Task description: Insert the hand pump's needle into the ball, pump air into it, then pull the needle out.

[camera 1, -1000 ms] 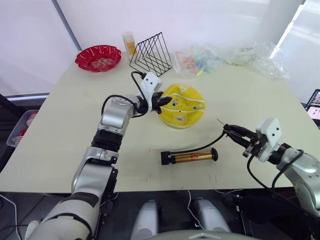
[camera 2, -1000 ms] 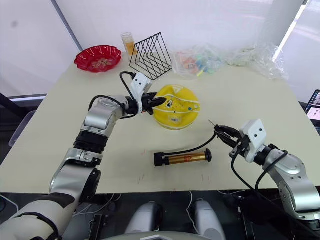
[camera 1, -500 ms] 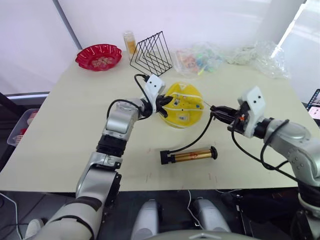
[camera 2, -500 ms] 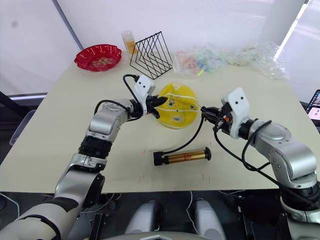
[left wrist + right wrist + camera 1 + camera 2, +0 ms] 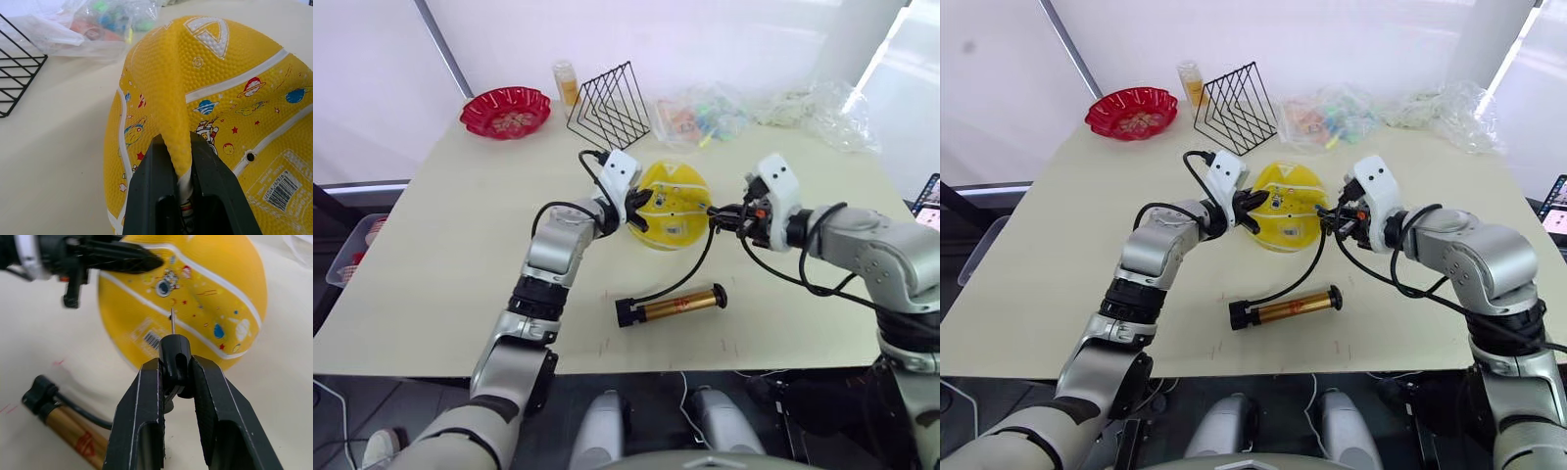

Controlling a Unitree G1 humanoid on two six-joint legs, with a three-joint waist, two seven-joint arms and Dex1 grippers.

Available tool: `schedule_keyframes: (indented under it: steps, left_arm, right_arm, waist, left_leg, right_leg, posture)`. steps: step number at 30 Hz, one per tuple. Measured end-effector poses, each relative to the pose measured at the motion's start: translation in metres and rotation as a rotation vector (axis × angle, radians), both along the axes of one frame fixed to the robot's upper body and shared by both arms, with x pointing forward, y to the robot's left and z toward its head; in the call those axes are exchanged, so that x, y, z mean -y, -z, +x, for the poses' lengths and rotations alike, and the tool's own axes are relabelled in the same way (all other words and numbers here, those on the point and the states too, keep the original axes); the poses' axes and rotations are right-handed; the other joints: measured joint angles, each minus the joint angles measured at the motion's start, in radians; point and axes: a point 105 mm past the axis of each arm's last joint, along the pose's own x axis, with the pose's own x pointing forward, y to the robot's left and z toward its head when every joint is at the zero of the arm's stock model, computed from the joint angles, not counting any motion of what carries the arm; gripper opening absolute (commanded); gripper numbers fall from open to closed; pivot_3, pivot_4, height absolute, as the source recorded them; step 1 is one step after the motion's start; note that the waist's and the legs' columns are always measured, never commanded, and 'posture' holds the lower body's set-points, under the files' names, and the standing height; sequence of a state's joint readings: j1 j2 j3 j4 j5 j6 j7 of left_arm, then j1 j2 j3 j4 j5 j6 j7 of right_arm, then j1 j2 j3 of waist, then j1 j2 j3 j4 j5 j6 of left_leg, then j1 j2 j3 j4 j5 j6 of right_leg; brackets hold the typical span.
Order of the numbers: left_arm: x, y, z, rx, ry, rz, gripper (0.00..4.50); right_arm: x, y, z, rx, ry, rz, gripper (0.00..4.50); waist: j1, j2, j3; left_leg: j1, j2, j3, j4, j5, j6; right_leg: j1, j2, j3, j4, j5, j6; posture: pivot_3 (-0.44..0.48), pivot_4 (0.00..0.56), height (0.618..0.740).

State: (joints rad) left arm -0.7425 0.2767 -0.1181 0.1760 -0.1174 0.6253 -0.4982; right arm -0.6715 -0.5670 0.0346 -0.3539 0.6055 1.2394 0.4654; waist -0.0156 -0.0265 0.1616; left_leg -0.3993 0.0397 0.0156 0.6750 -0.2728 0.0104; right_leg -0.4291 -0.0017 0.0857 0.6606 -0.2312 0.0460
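Observation:
The yellow ball (image 5: pixel 674 204) sits partly collapsed at mid-table. My left gripper (image 5: pixel 178 142) is shut on a raised fold of the ball's skin on its left side, also seen as the left gripper (image 5: pixel 634 203). My right gripper (image 5: pixel 175 363) is shut on the needle's black connector at the ball's right side. The thin needle (image 5: pixel 172 323) points at the ball, its tip at or just short of the rubber near a white seam. The hand pump (image 5: pixel 671 305) lies flat in front of the ball. Its black hose (image 5: pixel 700 259) curves up to the right gripper (image 5: pixel 729 217).
A red scalloped bowl (image 5: pixel 505 111) sits at the far left. A black wire rack (image 5: pixel 610 106) and a small bottle (image 5: pixel 567 83) stand behind the ball. Crumpled clear plastic bags (image 5: pixel 710 116) lie along the far right. The table's front edge (image 5: pixel 636 372) runs just below the pump.
My right gripper has carried the needle up and left from the front right to the ball's right side. The pump has slid a little left. The left gripper has closed on the fold.

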Motion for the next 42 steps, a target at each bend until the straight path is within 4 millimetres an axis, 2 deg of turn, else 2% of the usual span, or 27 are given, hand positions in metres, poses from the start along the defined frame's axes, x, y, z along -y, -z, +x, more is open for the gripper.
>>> schedule_keyframes:
  steps: [8,19,24,34,42]
  left_arm:
    - [0.001,0.001,-0.003,0.010,-0.021,-0.008,0.04]
    - [0.000,0.001,-0.004,0.019,-0.034,-0.006,0.04]
    - [0.001,0.002,-0.004,0.021,-0.031,-0.007,0.04]
    - [0.001,0.001,-0.004,0.025,-0.031,-0.003,0.04]
    - [0.001,0.002,-0.004,0.026,-0.030,-0.001,0.04]
  right_arm:
    - [-0.013,-0.003,0.014,-0.082,-0.002,-0.051,0.30]
    - [-0.019,0.013,0.020,-0.226,0.032,-0.105,0.30]
    - [-0.028,0.006,0.024,-0.223,0.024,-0.102,0.30]
    - [-0.033,0.020,0.030,-0.276,0.050,-0.101,0.30]
    - [-0.038,0.023,0.033,-0.269,0.055,-0.103,0.30]
  waist:
    - [0.000,0.000,0.000]
    - [-0.002,0.000,0.000]
    - [-0.001,0.000,0.000]
    - [-0.002,0.000,0.000]
    - [-0.002,0.000,0.000]
  left_leg:
    - [0.000,0.000,0.000,0.000,0.000,0.000]
    - [-0.001,0.000,0.000,0.000,0.000,0.000]
    - [-0.001,0.000,-0.001,0.000,0.000,0.000]
    - [-0.001,-0.001,-0.001,0.000,0.000,0.000]
    - [-0.001,-0.001,-0.001,0.000,0.000,0.000]
  right_leg:
    - [0.000,-0.001,-0.001,0.000,0.000,0.000]
    - [0.000,-0.001,-0.001,0.000,0.000,0.000]
    - [0.000,-0.001,-0.001,0.000,0.000,0.000]
    - [0.000,-0.001,-0.002,0.000,0.000,0.000]
    - [0.000,-0.001,-0.002,0.000,0.000,0.000]
  posture:
    - [0.000,0.150,0.735]
    - [0.000,0.150,0.735]
    - [0.000,0.150,0.735]
    - [0.000,0.150,0.735]
    - [0.000,0.150,0.735]
